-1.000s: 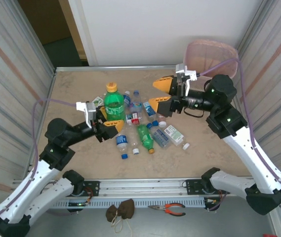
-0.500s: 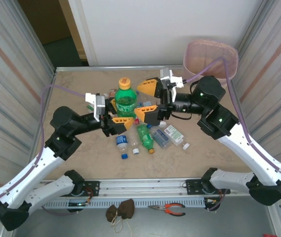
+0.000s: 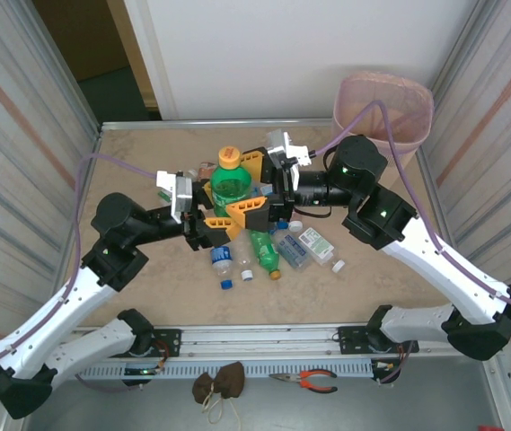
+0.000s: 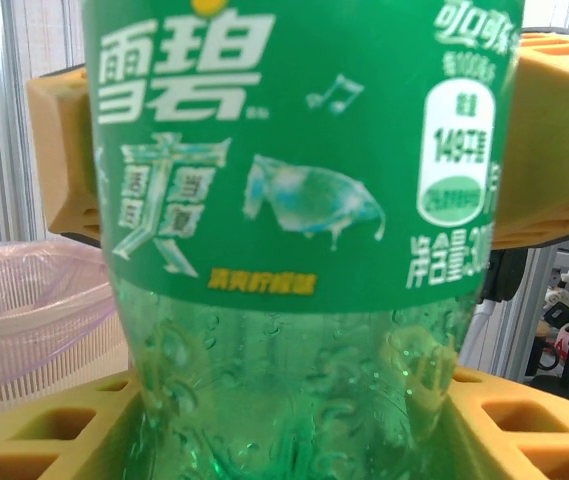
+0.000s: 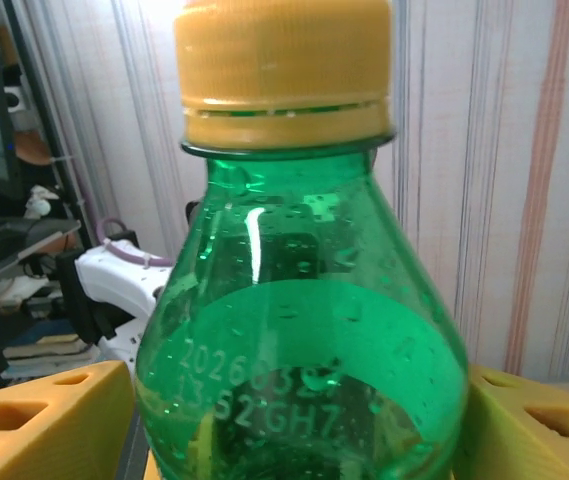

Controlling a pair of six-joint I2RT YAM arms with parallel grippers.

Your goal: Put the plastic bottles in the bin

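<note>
Gripping green bottle (image 3: pixel 230 182), left gripper (image 3: pixel 218 213) faces right gripper (image 3: pixel 250 187).

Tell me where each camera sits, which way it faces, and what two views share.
Top external: above and behind the bases, looking down at the table; both arms show, left tool and right tool flanking the green bottle.
Left wrist: on the left arm, facing the bottle's label close up, bin behind; own yellow fingers below.
Right wrist: on the right arm, facing the bottle's neck and cap; own fingers at bottom corners.
Shared: all three see the green bottle.
</note>
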